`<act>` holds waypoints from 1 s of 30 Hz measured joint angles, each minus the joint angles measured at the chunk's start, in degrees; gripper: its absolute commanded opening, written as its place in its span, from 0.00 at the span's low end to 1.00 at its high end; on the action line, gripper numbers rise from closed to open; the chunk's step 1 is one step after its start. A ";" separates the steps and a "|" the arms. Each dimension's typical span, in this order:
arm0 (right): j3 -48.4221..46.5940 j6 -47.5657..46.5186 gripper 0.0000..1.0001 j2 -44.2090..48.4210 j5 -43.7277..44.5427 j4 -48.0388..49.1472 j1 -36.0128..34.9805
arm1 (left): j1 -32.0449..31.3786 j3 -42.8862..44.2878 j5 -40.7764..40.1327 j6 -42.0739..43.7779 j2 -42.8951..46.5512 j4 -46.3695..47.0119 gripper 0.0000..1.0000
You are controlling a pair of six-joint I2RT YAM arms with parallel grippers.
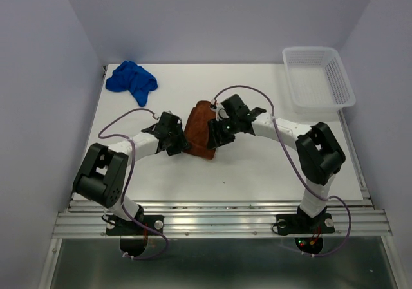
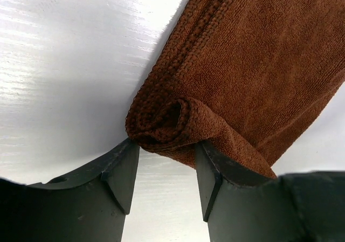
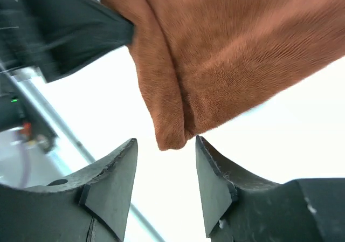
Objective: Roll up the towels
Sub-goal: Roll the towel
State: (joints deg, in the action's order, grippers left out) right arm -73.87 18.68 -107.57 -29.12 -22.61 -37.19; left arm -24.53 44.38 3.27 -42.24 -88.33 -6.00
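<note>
A rust-brown terry-cloth towel lies partly folded mid-way across the white table, hemmed in on both sides. The left gripper has its jaws parted, the tips holding the towel's small rolled end between them. The right gripper faces it from the towel's other side, jaws also apart, with a folded corner just ahead of the gap. Far-left of this towel sits a crumpled royal-blue towel. Far-right of it stands a white plastic mesh basket, with both towels outside it.

Left gripper ajar; right gripper ajar
</note>
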 measured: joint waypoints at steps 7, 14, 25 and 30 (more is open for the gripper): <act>0.00 -13.99 0.52 9.05 14.23 -0.31 -7.43 | 0.00 0.42 -0.04 0.17 -0.33 -0.31 0.56; 0.96 -25.16 0.52 8.52 26.18 1.60 -15.50 | 0.00 0.79 -0.02 0.17 -0.50 -1.01 0.56; 7.32 -31.23 0.42 4.83 32.85 8.70 -16.26 | 0.00 0.87 0.09 0.15 -0.50 -1.29 0.56; 10.32 -31.98 0.42 4.79 35.82 12.98 -17.59 | 0.00 0.87 0.17 0.07 -0.50 -1.38 0.56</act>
State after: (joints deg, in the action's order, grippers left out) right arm -63.55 -13.30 -102.78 6.70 -9.63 -54.78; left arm -24.53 45.25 3.44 -42.17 -88.84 -7.38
